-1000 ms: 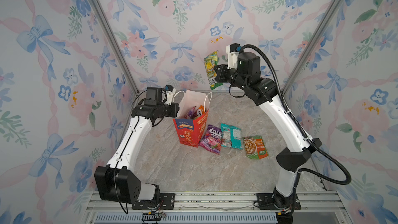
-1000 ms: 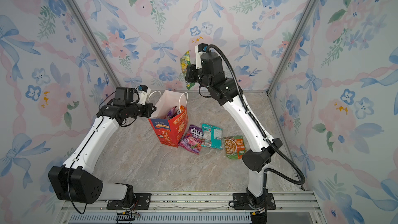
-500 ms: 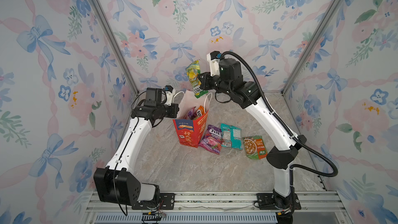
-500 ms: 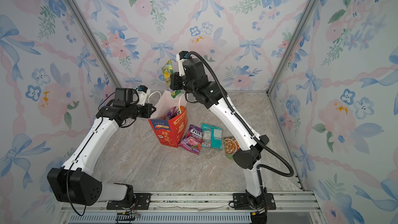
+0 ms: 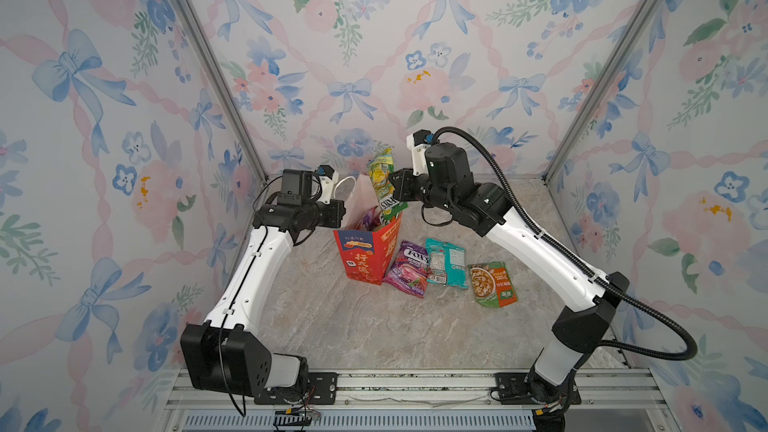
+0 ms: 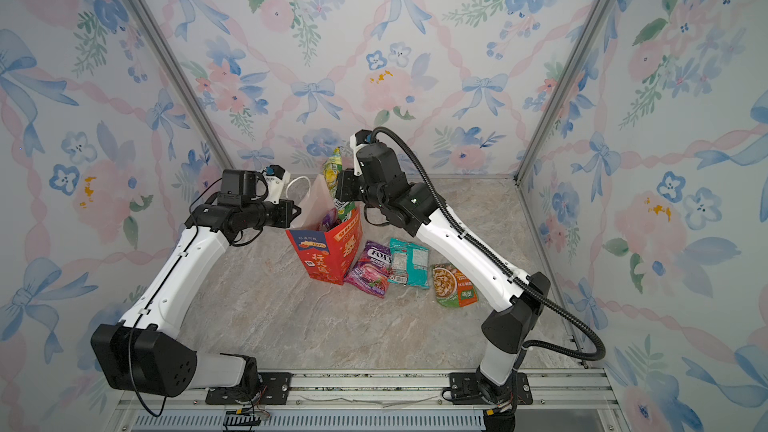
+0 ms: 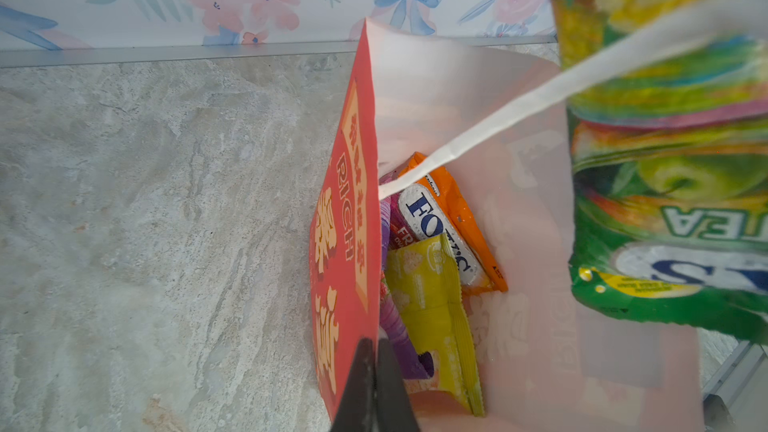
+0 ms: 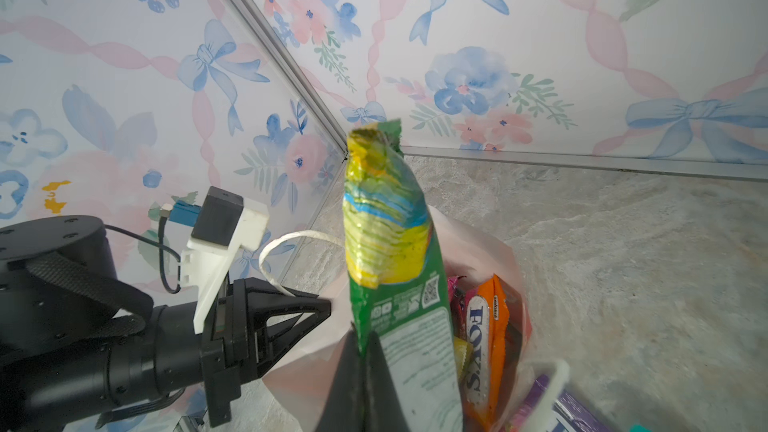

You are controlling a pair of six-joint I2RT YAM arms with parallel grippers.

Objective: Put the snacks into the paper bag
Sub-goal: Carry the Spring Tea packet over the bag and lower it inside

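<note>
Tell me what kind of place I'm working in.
Probably a staged robot test booth: floral wallpaper panels in a metal frame, a marble-look tabletop, and a front mounting rail carrying the arms.

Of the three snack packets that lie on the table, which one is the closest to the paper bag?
The purple FOX'S packet: it lies right beside the paper bag. The teal packet comes next, and the orange-green packet is farthest.

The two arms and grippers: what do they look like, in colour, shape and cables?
Both the left arm and right arm have white links and black joint housings. A thick ribbed black hose follows the right one; a thin black wire, the left. Each wrist bears a white camera bracket. The jaws are black, tapered.
</note>
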